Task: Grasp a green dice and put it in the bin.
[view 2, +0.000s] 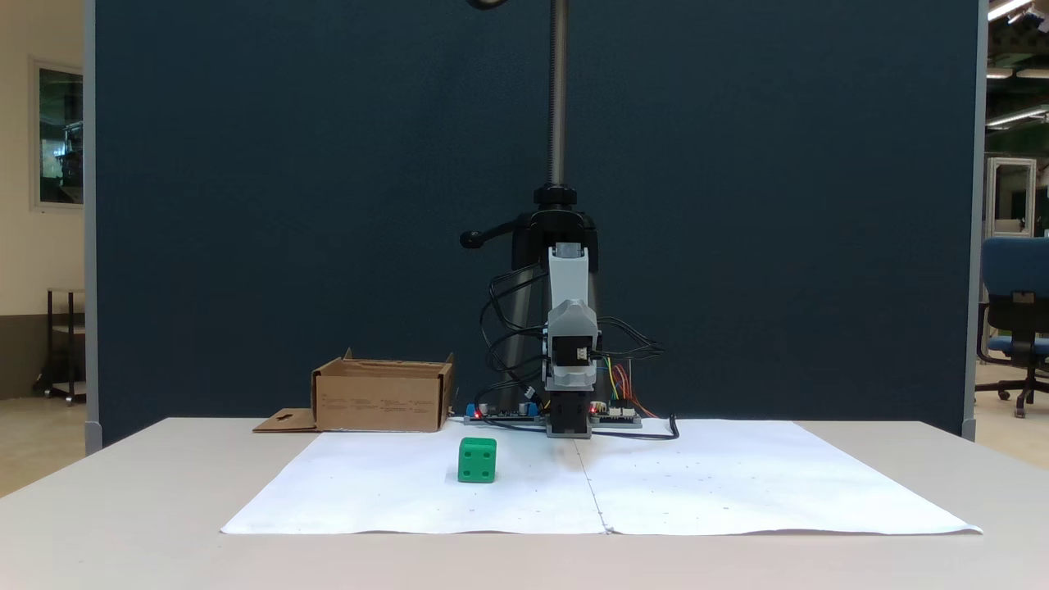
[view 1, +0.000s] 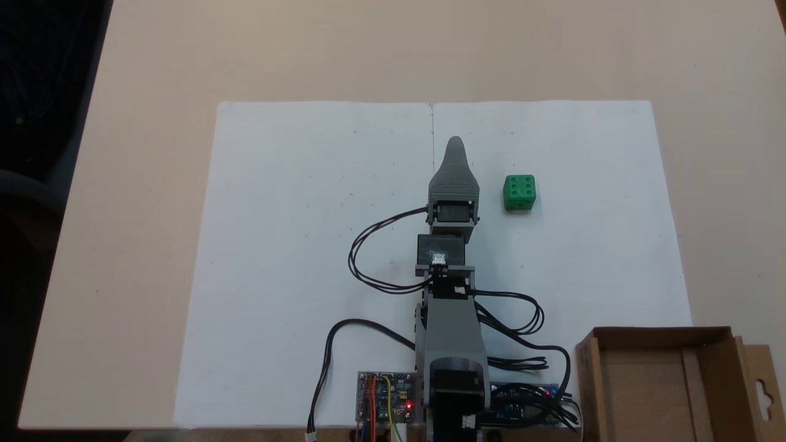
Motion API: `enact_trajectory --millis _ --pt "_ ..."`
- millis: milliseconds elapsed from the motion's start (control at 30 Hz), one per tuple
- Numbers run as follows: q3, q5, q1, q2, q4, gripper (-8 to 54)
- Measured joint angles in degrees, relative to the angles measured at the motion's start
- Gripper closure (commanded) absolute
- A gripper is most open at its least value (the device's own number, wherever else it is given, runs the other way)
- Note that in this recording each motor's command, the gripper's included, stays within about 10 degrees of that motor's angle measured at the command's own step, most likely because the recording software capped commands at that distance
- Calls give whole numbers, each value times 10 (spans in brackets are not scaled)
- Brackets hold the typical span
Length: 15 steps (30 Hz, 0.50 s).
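Note:
The green dice (view 1: pixel 519 193) rests on the white paper with its six-pip face up, apart from everything else. From the front it is the green dice (view 2: pixel 477 460), left of the arm. My gripper (view 1: pixel 455 147) points away from the base along the paper's centre seam, a short way left of the dice in this top view. Its jaws lie one over the other, so only one grey tip shows. From the front the gripper (view 2: pixel 569 419) hangs low over the paper, seen end-on. The bin (view 1: pixel 588 380) stands at the near right corner beside the base.
White paper sheets (view 1: pixel 307 245) cover the tan table (view 1: pixel 123 184). Black cables (view 1: pixel 368 252) loop beside the arm, and circuit boards (view 1: pixel 385 396) sit at its base. The bin's flap (view 1: pixel 764 393) sticks outward. A grey stand pole (view 2: pixel 558 90) rises behind the arm.

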Motion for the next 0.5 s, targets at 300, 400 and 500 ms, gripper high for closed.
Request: enact_trajectory --millis 300,400,500 --pt "0 0 0 0 324 9" --pt "0 0 3 0 413 9" --pt "-2 0 3 0 427 9"
